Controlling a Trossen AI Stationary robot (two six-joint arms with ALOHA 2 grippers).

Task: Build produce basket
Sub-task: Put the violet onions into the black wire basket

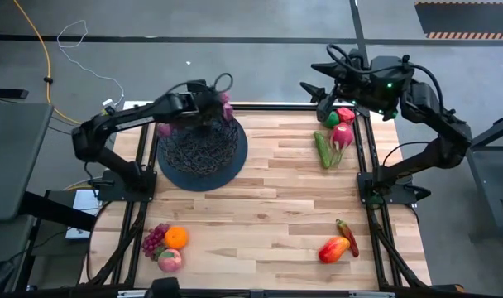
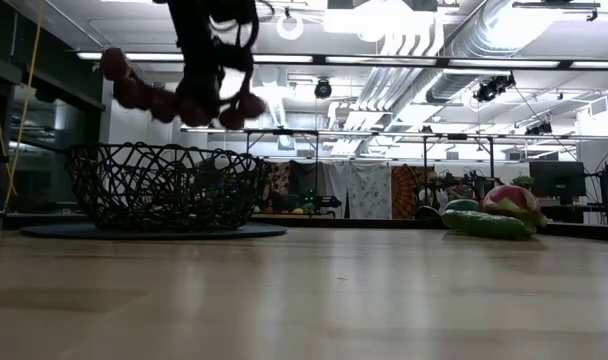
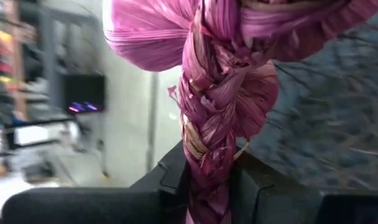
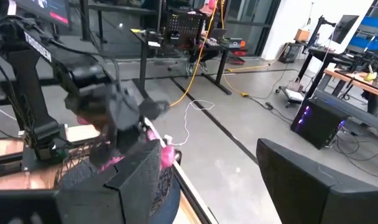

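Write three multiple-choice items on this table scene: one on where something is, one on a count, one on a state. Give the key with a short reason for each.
1. Where is the left hand?
A. Over the basket
B. Over the table's near right corner
C. Resting on bare wood mid-table

2. How many pieces of produce lie grouped at the table's near left corner?
A. One
B. Three
C. Six

3. What is the left hand's state?
A. Open and empty
B. Shut on the braid of purple bulbs
C. Shut on an orange

Key:
1. A: the high view shows it above the basket's far rim.
2. B: a grape bunch, an orange and a peach lie together there.
3. B: the left wrist view shows the bunch's braided purple stem pinched between the fingers, and the low view shows the bulbs hanging above the basket.
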